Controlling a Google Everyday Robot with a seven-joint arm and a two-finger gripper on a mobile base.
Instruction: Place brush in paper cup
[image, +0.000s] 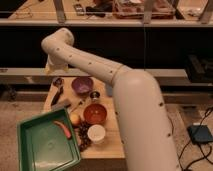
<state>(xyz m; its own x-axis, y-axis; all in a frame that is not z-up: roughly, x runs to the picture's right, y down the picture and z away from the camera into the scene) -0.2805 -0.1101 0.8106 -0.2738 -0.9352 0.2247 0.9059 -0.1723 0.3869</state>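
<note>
Inventory from my remote station, one camera view:

1. Pincer (55, 69): hangs at the end of the white arm (100, 70), above the far left corner of the light wooden desk (106, 149). It is spread partway.
2. Slim brush with long black handle and small round greyish head (57, 89): lies on the desk just below the pincer, apparently head at the far end. The view is murky here, so I hedge on its exact outline.
3. Short white paper cup (96, 133): upright near the front edge, well apart from the brush.
4. Flat grey tool (60, 104): beside the brush's near end.
5. Purple bowl (81, 85): at the back, right of the brush.
6. Small shiny metal cup (95, 95): just right of the purple bowl.
7. Reddish-brown bowl (95, 113): between metal cup and paper cup.
8. Round yellow fruit (75, 119): left of that bowl.
9. Dark grape cluster (83, 138): left of the paper cup.
10. Green rectangular tray (35, 150): overhangs the front left, holding an orange-red pepper-like item (62, 129).
</note>
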